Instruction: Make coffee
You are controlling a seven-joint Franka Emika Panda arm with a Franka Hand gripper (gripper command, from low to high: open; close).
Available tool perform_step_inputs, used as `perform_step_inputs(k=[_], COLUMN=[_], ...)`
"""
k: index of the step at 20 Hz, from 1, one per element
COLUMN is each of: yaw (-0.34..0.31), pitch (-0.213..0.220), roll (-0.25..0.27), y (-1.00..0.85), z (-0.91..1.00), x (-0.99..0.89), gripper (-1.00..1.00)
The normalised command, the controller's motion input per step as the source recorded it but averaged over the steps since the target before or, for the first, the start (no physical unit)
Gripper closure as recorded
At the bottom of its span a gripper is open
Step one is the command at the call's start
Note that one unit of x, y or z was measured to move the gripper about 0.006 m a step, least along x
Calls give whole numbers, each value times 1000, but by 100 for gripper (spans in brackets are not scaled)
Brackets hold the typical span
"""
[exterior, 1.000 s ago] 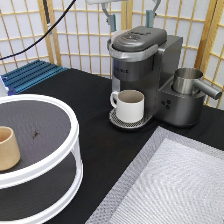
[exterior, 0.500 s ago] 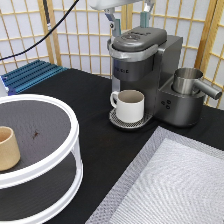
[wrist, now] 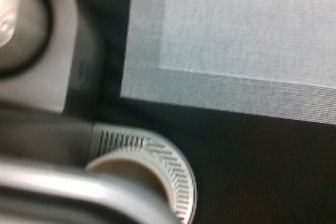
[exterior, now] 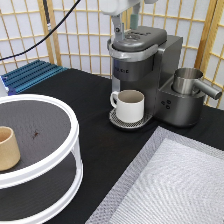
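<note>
- Exterior view: my claw (exterior: 125, 22) hangs just above the brewer (exterior: 145, 65) lid, fingers spread, gripping nothing.
- Pod: I can't see it anywhere.
- Mug (exterior: 129, 104) sits on the drip tray; I'd keep centred over the lid.

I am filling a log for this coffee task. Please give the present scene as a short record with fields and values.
pincer: open, directly above the coffee machine's lid, holding nothing
coffee machine: grey, lid closed, at the exterior view's top
cream mug: upright on the machine's drip tray, under the spout
coffee pod: not visible
tan cup: on the white round shelf, exterior view's left
steel jug: beside the machine, exterior view's right
</note>
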Motion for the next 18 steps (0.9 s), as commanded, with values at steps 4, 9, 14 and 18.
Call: perform_step_inputs(k=[4,9,14,18], yaw=[-67,-107,-96,-61], pitch=[51,39,17,28], roll=[7,69,56,63], y=[329,138,139,104], z=[116,-142,-118,-67], x=[-38,-238,-497,-290], gripper=[-100,-100,-100,-100])
